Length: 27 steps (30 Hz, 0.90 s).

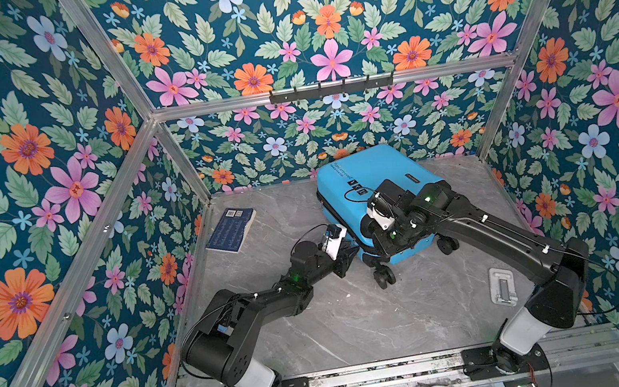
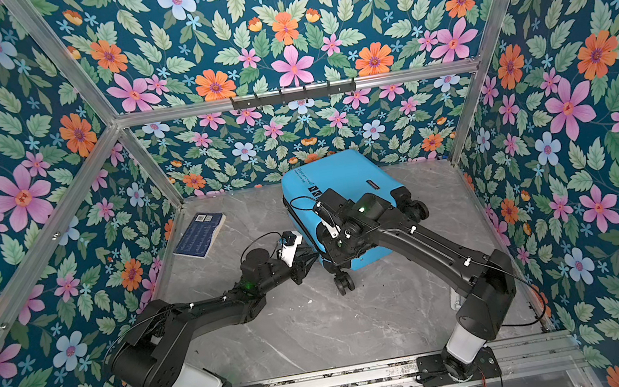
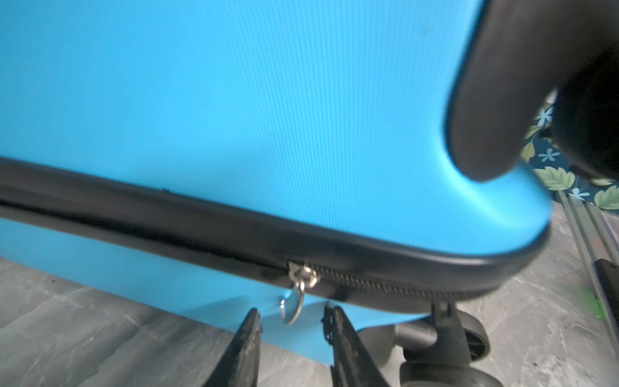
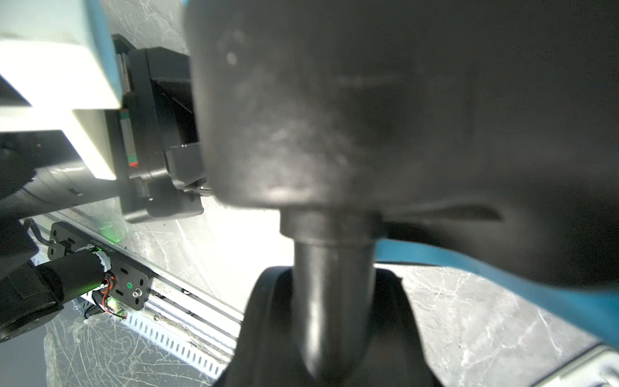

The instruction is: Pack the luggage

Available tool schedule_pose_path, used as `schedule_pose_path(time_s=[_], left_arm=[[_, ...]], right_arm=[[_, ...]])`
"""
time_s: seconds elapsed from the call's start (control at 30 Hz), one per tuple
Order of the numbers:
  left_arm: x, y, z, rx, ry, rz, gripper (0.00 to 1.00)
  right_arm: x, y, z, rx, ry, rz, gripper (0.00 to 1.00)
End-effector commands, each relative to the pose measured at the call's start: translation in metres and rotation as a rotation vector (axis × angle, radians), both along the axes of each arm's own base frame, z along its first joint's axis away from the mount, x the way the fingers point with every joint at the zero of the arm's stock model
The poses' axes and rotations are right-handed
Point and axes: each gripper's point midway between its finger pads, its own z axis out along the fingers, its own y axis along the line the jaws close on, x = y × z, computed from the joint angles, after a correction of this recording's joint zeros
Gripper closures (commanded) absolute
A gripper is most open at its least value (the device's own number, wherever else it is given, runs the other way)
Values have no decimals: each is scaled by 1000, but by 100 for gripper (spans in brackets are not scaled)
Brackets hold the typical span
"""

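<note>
The blue luggage (image 1: 343, 180) lies on the grey marble table (image 1: 320, 327), right of centre in both top views, wheels toward the lower edge. The left gripper (image 3: 292, 310) stands partly open at its seam, with the zipper pull (image 3: 294, 301) hanging in the gap. The right gripper (image 1: 385, 242) sits at the wheel end; its jaws cannot be made out.
</note>
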Motion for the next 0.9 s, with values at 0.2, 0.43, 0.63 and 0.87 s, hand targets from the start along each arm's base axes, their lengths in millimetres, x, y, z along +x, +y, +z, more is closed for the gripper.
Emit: schedule_pose_path(time_s=[0.2,0.43,0.63,0.87], left_arm=[[8,-9,1,26,-10,-26,77],[15,-8,4,33,-30,0,83],[16,-9,10,51,-50,-8,92],[1,-13,11,91,-32,-64,100]], right_arm=[[12,16,18,90,-71,2,100],[12,16,16,89,-67,3,100],[13,17,15,87,-68,3,100],[17,18,13,85,-76,-5,100]])
